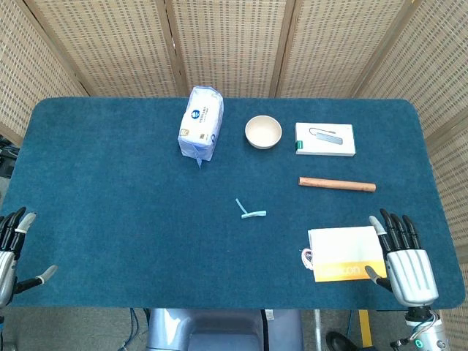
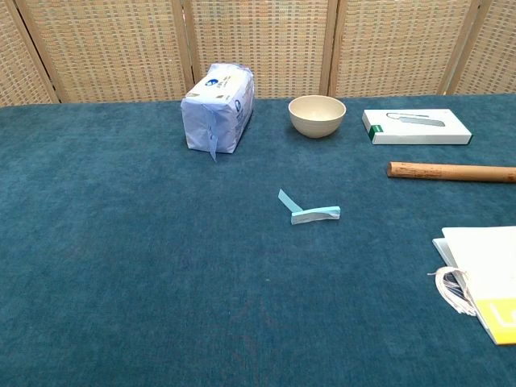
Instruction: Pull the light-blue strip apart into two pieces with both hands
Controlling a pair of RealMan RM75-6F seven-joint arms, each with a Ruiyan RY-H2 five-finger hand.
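The light-blue strip (image 1: 249, 210) lies bent on the blue tablecloth near the table's middle; the chest view shows the strip (image 2: 310, 212) folded into a V. My left hand (image 1: 10, 248) hovers over the table's front left edge, fingers apart, holding nothing. At the front right, my right hand (image 1: 406, 259) stands with fingers spread and empty, beside a white and yellow booklet. Both hands are far from the strip. Neither hand appears in the chest view.
A tissue pack (image 1: 200, 123), a cream bowl (image 1: 263, 131) and a white box (image 1: 325, 139) line the back. A wooden stick (image 1: 336, 184) lies right of the strip. The white and yellow booklet (image 1: 345, 252) with a cord sits front right.
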